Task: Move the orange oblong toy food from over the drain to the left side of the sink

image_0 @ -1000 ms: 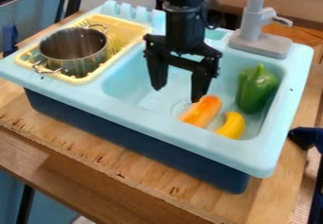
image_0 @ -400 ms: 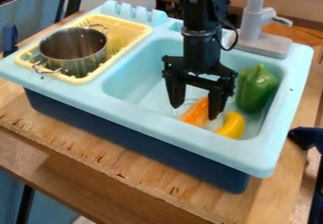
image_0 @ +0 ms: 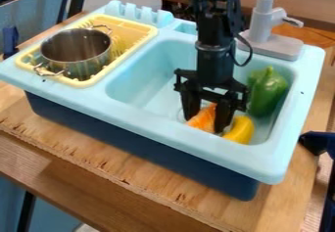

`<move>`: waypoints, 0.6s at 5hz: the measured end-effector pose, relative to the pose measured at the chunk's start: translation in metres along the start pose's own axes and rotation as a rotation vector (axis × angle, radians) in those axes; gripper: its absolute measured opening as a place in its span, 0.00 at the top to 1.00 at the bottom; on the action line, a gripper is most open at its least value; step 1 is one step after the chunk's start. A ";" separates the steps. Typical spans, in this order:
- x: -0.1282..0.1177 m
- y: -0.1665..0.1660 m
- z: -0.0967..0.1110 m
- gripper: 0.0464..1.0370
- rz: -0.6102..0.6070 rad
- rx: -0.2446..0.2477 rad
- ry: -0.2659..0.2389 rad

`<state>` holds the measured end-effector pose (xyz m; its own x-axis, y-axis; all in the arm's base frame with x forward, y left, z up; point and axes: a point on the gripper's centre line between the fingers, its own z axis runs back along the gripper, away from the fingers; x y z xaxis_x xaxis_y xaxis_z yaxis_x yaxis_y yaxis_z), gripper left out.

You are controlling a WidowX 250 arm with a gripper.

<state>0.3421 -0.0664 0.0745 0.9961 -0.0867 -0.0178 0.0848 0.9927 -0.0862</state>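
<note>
Wooden boards are laid beneath a light-blue toy sink with a dark-blue lower body. Over its basin, toward the front wall, the black gripper is held pointing down, its two fingers spread apart with the orange, elongated toy seen between them. That toy is set at a slant low in the basin and is partly hidden by the fingers; whether it is touched by either one cannot quite be told. Just beside it, toward the right of the view, a curved yellow toy is placed by the front wall, and a green toy pepper is seen farther back, near the basin's right wall. At the left of the view, a metal pot with two looped handles is held upright in a yellow rack. Behind the basin, a grey faucet is mounted on the rim.
</note>
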 end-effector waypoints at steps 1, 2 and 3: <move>-0.004 0.012 -0.001 0.43 0.042 -0.043 -0.010; -0.009 0.014 0.006 0.43 0.061 -0.043 -0.006; -0.016 0.017 0.039 0.43 0.065 -0.020 -0.067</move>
<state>0.3286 -0.0449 0.1126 0.9990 -0.0160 0.0423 0.0204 0.9940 -0.1071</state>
